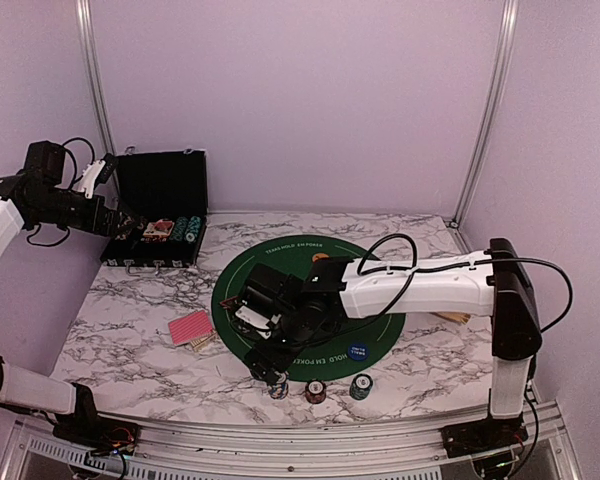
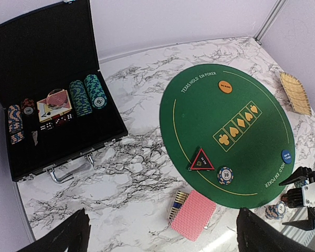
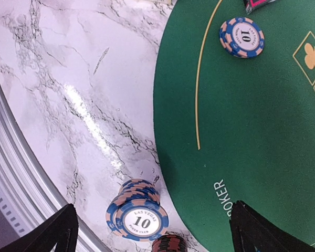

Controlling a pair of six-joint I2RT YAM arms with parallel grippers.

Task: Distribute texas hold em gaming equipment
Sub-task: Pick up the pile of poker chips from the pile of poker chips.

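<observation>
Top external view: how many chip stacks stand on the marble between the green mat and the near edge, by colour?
Blue chip stack: 1
Red chip stack: 1
Teal chip stack: 1
Total: 3

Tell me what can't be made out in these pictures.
Top view: the right arm hides the green mat's centre.
Right wrist view: the top edge cuts off the triangle marker; the bottom edge cuts off a red chip stack.
Left wrist view: print on the cards in the case is too small.
</observation>
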